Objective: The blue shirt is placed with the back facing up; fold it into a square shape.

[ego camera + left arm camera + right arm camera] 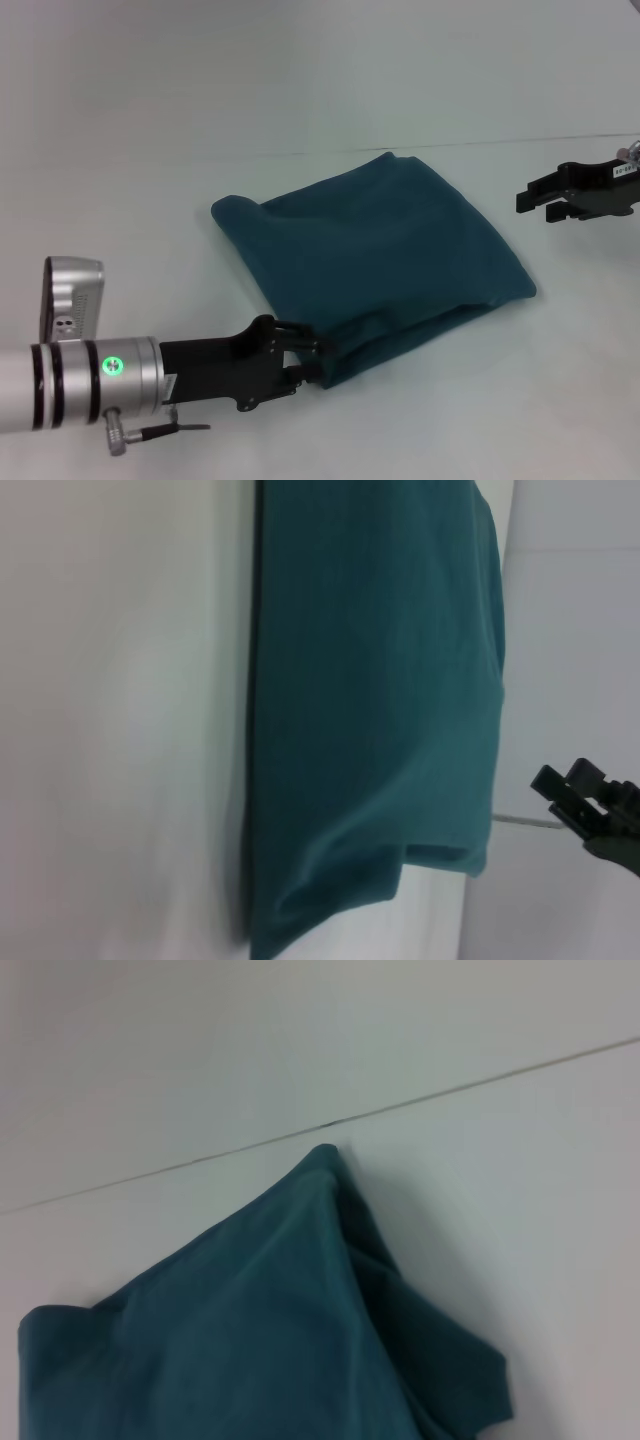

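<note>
The plain dark teal-blue soft-fabric shirt (pixel 370 265) lay on the white table (pixel 150 120), already doubled into a rough four-sided packet, layered edges showing along the near side. The left gripper (pixel 308 362), black, sat low at the packet's near corner, just above the cloth; its fingers were part open at the hem, with no fabric pinched between them. By my reading it was placed there to tidy that corner, since the shape was nearly square and the fold looked close to finished. The right gripper (pixel 545 205) hung well apart from the shirt, off its far right side, fingers spread and empty, apparently standing clear. The left wrist view showed the packet (pixel 375 710) lengthwise, with a loose under-layer bulging at one end, plus the right gripper (pixel 590 810) beyond it; the head view showed that bulge too. The right wrist view gave the far corner (pixel 260 1330) lying just beside a thin dark seam (pixel 420 1105) in the table, and a stepped, uneven stack of layers there.
</note>
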Controlling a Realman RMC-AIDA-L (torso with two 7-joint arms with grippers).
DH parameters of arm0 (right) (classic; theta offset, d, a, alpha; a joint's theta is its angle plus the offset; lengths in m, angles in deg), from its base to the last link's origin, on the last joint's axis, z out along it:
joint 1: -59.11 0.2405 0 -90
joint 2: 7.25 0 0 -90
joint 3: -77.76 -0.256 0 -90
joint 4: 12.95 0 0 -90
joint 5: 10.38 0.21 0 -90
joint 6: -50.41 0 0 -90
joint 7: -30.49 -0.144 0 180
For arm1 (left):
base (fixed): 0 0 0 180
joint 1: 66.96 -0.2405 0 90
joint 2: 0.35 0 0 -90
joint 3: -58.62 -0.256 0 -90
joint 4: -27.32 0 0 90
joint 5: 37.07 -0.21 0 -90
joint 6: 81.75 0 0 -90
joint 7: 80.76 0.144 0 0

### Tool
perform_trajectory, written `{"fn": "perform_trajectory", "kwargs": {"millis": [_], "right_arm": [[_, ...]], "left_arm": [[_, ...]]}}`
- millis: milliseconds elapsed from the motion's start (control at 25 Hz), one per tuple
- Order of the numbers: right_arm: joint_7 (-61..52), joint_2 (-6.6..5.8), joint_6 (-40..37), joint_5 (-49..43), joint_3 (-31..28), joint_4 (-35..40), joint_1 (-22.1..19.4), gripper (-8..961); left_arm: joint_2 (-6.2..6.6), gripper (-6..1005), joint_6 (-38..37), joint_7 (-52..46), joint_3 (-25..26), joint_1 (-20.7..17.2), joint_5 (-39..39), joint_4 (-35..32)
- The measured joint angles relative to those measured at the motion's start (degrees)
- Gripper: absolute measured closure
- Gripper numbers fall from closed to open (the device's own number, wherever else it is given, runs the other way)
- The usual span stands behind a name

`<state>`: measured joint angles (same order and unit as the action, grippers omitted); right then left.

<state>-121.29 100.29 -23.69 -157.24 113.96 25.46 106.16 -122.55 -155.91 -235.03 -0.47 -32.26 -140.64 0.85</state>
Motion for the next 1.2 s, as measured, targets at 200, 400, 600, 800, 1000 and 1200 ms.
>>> {"fn": "perform_trajectory", "kwargs": {"millis": [200, 400, 600, 800, 1000, 1200], "right_arm": [[0.8, 0.4, 0.0, 0.0, -0.1, 0.0, 0.1, 431], [0.8, 0.55, 0.1, 0.0, -0.4, 0.0, -0.3, 431], [-0.1, 0.54, 0.3, 0.0, -0.5, 0.0, -0.8, 431], [-0.9, 0.5, 0.6, 0.0, -0.6, -0.4, -1.1, 430], [-1.4, 0.43, 1.0, 0.0, -0.6, -0.7, -1.2, 430], [-1.4, 0.36, 1.0, 0.0, -0.9, -0.7, -1.2, 430]], "left_arm": [[-0.04, 621, -0.1, 13.6, -0.9, 0.1, -0.7, -2.9], [-0.96, 623, -0.5, 46.5, -2.5, -1.6, -3.4, -7.0], [-2.24, 626, 3.2, 69.1, -4.0, -2.7, -4.0, -6.8], [-2.45, 628, 9.2, 76.9, -7.3, -3.1, -1.4, -6.5], [-2.48, 641, 12.7, 82.6, -9.6, -3.2, 1.0, -6.5], [-2.51, 661, 13.9, 84.2, -12.3, -3.1, 2.9, -6.5]]}}
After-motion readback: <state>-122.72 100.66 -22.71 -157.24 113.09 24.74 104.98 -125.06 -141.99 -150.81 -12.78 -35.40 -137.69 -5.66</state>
